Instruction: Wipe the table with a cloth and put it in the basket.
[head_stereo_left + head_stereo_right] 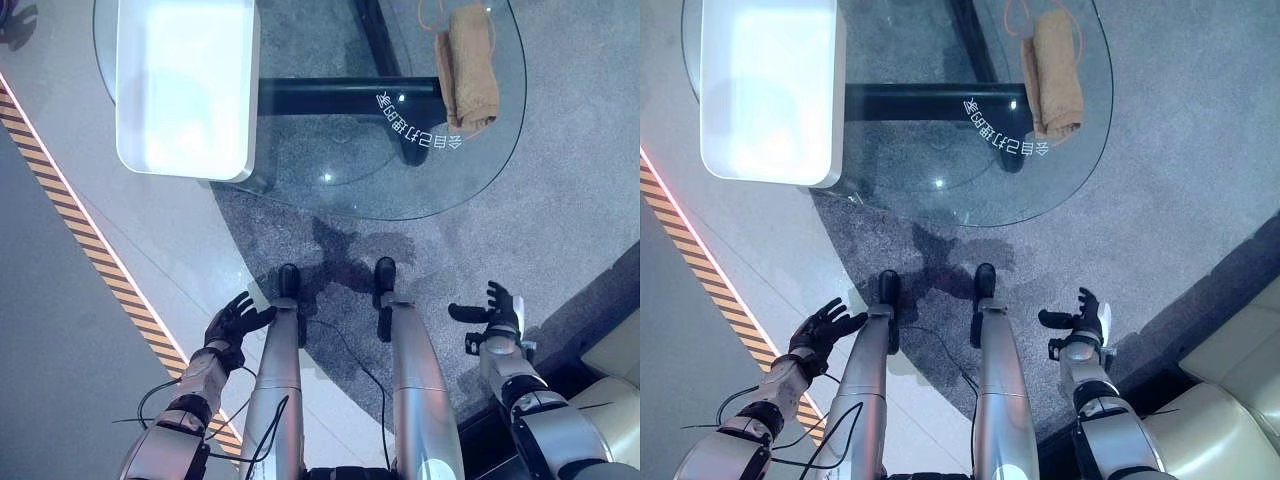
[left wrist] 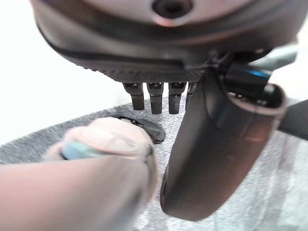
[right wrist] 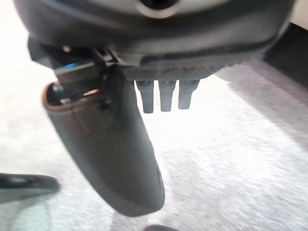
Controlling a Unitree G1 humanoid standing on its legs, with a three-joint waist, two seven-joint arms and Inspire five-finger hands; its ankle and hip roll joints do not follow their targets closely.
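Note:
A folded tan cloth (image 1: 468,68) lies on the far right part of the round glass table (image 1: 330,185). A white rectangular basket (image 1: 185,85) stands on the table's left side. My left hand (image 1: 235,322) hangs low at the lower left, well short of the table, fingers straight and spread, holding nothing. My right hand (image 1: 497,312) is at the lower right, also open and empty, far below the cloth. In the wrist views the left hand (image 2: 211,144) and right hand (image 3: 110,154) show straight fingers over grey carpet.
A black table base (image 1: 350,95) shows through the glass. Grey carpet (image 1: 560,230) lies under and around the table. A yellow-striped floor strip (image 1: 90,250) runs diagonally on the left. A beige seat (image 1: 615,360) stands at the lower right.

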